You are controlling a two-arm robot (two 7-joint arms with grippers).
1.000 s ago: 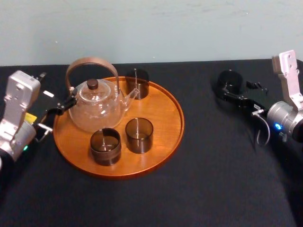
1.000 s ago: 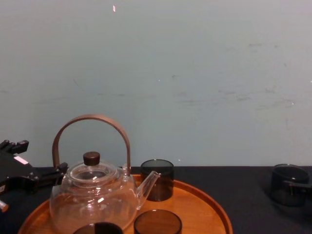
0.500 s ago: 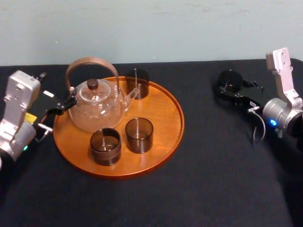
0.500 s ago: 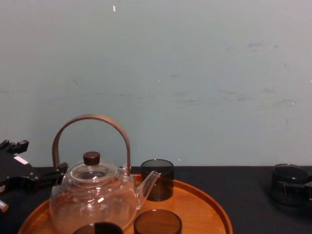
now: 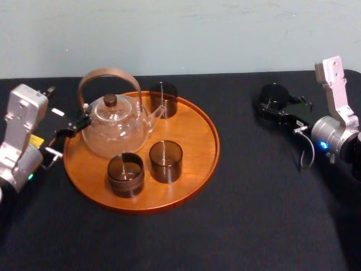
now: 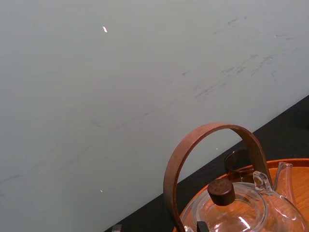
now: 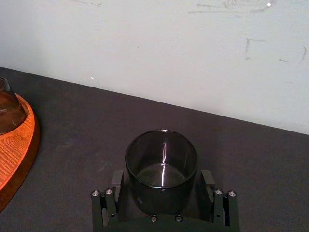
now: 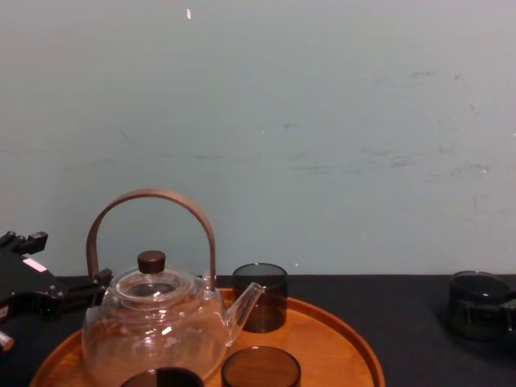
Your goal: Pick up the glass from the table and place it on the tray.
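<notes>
Right pincer: the right pincer (image 5: 275, 108) is at the upper right of the head view. Its two black fingers (image 7: 206, 180) are open around the glass, one on each side.
Glass: the short round dark smoky glass (image 7: 161, 164) stands upright on the table, well apart from the tray and not on it.
Table: the wide flat black table (image 5: 254, 197) fills the lower part of the head view.
Tray: the big round orange-brown wooden tray (image 5: 197, 141) lies left of the middle.
On the tray: a clear glass teapot (image 5: 113, 132) with a bent brown handle, and three more dark cups, one behind (image 5: 163, 99) and two in front (image 5: 165, 161) (image 5: 125, 174).
Left pincer: the left pincer (image 5: 70, 130) is at the left of the head view, just beside the tray's rim and the teapot.
</notes>
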